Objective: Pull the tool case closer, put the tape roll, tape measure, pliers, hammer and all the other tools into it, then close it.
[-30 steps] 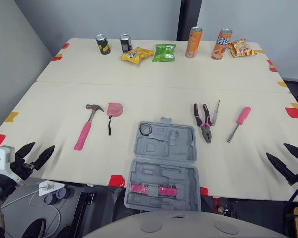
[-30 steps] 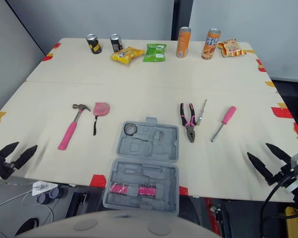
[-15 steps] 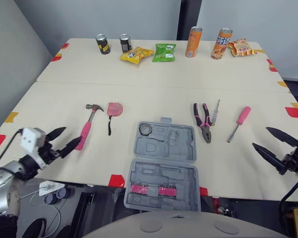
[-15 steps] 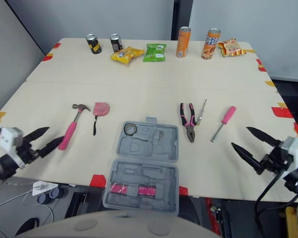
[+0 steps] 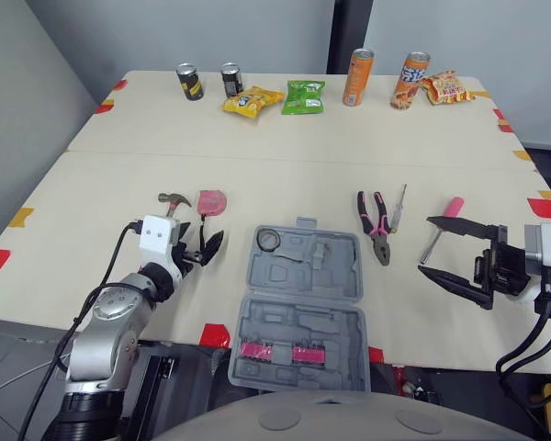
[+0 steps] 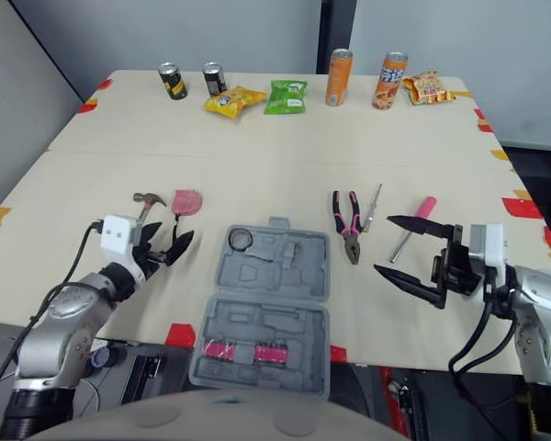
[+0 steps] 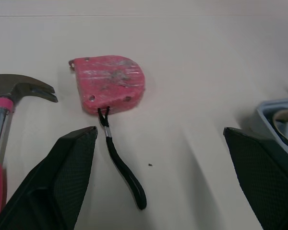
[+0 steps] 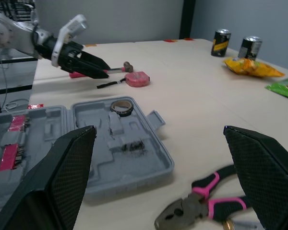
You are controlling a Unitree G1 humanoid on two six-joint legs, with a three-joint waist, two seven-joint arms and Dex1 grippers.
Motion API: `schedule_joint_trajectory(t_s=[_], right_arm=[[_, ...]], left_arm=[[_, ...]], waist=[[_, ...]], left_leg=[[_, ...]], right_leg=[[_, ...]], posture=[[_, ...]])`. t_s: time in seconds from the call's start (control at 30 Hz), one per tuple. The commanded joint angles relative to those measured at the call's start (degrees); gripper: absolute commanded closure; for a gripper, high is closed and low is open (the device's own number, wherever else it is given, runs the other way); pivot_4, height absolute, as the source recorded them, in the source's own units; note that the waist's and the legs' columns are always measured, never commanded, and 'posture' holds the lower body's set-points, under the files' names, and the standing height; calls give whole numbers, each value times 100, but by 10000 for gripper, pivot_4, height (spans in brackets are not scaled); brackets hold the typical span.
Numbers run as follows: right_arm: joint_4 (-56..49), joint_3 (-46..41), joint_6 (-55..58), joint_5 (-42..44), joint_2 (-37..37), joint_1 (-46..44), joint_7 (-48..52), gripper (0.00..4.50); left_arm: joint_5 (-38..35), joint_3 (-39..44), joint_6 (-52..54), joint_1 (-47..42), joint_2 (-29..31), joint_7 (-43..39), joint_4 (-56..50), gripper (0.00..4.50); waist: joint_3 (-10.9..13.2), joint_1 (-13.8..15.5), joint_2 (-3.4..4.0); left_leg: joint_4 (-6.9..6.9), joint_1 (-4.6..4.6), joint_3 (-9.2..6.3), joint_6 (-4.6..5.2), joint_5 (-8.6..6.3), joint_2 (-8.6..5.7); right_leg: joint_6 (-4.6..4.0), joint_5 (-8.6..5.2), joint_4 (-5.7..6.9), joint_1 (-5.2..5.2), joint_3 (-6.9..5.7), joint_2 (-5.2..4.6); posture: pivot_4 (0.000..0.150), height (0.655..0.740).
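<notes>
The grey tool case point(image 5: 303, 303) lies open at the table's near edge, with the tape roll point(image 5: 270, 241) in its far half. Left of it are the pink tape measure point(image 7: 110, 84) with its black strap and the pink-handled hammer point(image 5: 173, 199). My left gripper point(image 5: 202, 250) is open, low over the strap, between the hammer and the case. Right of the case lie the pliers point(image 5: 376, 220), a thin screwdriver point(image 5: 399, 204) and a pink screwdriver point(image 5: 448, 213). My right gripper point(image 5: 425, 246) stands open beside the pink screwdriver's shaft, holding nothing.
Along the far edge stand two dark cans point(image 5: 190, 82), two orange cans point(image 5: 357, 78) and several snack packs point(image 5: 304, 97). Red and yellow tape marks point(image 5: 216, 334) dot the table's edges. Pink bits point(image 5: 275, 351) sit in the case's near half.
Both arms have swung in from the near corners. The left gripper came over the tape measure strap, the right one up to the pink screwdriver. The tools have not moved.
</notes>
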Motion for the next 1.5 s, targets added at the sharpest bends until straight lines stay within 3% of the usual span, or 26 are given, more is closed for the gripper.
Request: schedule_joint_trajectory(t_s=[0.03, 0.43, 0.57, 0.87, 1.5], right_arm=[[-450, 38, 129, 188, -60, -60, 13, 0], [-299, -6, 1, 18, -13, -196, -40, 0], [-209, -36, -54, -47, -12, -185, -103, 0], [-130, -17, -115, -120, 12, -164, -181, 0], [-81, 64, -214, -84, 19, -48, 50, 0]], left_arm=[[255, -97, 72, -228, -338, 615, 34, 472], [610, -200, -84, -1021, -715, 979, 1321, 472], [658, -248, -270, -1086, -727, 887, 1506, 12388], [777, -411, -587, -901, -504, 485, 1330, 44185], [401, -235, -187, 1508, 379, -442, -944, 44667]], waist=[[0, 19, 0], [-1, 45, -1], [-1, 68, -1], [-1, 87, -2], [1, 11, 0]], left_leg=[[0, -1, 0, -2, 1, -3], [1, -4, 0, -92, 20, -10], [1, -4, 1, -141, 24, -9], [1, -7, 2, -182, 22, -10], [-9, 5, 4, -183, 19, -5]], right_leg=[[3, 2, 0, 1, 2, 2], [33, 18, -4, 8, 18, 21], [39, 22, -5, 10, 20, 21], [53, 29, -18, 13, 22, 20], [61, 33, -51, 30, 23, 18]], posture=[[1500, 7400], [1500, 7400], [1500, 7400], [1500, 7400], [1500, 7400]])
